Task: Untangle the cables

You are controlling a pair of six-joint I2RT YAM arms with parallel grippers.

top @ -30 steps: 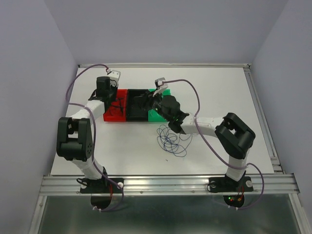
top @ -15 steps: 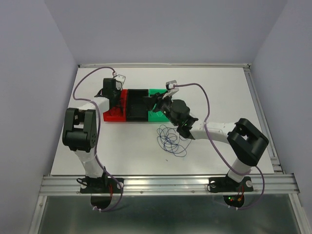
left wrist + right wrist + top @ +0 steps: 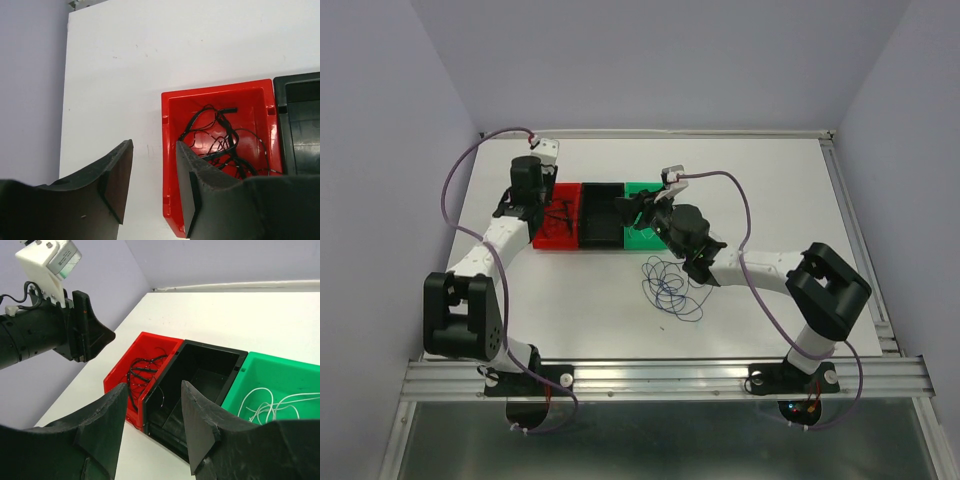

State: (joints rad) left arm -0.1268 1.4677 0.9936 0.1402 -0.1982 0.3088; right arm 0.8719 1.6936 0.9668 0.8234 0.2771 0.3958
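Top external view shows dark blue loops (image 3: 670,285) lying loose on the bench (image 3: 770,180) near the green bin (image 3: 280,360) — black cables (image 3: 220,140) fill the red bin (image 3: 169,150), white cables (image 3: 260,402) the green — while left fingers (image 3: 117,185) and right fingers (image 3: 200,420) stand apart (gripping nothing) above the bins.

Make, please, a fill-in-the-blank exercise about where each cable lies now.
The black cable lies in the ___ bin.
The white cable lies in the ___ bin.
The dark blue cable lies on the ___, in front of the bins.
Missing words: red, green, table.
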